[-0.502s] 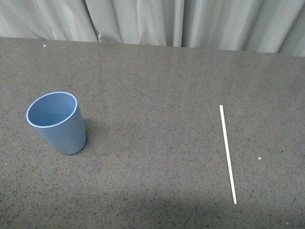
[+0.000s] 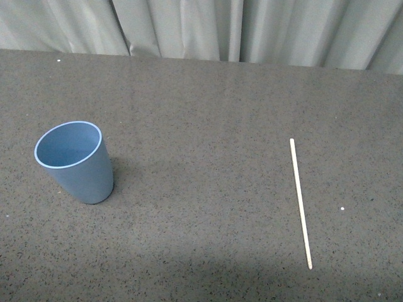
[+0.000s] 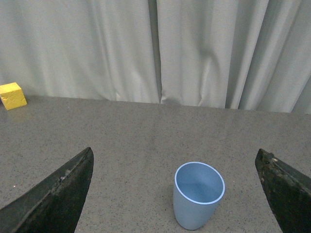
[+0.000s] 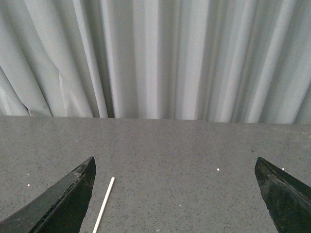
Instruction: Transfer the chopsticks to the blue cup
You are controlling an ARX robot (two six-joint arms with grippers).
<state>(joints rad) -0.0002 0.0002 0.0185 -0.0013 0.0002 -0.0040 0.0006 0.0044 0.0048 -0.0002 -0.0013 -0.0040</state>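
Nothing has shifted since the earlier frame. Left gripper [image 3: 175, 151] and right gripper [image 4: 175, 159] each hold their jaws spread wide, empty. Chopsticks [image 2: 300, 203] lie flat on the grey table [image 2: 201, 126], to the right. Blue cup [image 2: 75, 163] stands upright, well apart at left. Curtain [image 2: 201, 28] behind.

Test setup, grey curtains [image 2: 189, 28], speckled tabletop [image 2: 201, 126]

Btwn 0.5 s ago & now almost nothing moved in the front view: only the near tip of the chopsticks [image 2: 300, 204] looked a hair further left on the tabletop [image 2: 201, 113], a shift too slight to be sure of.
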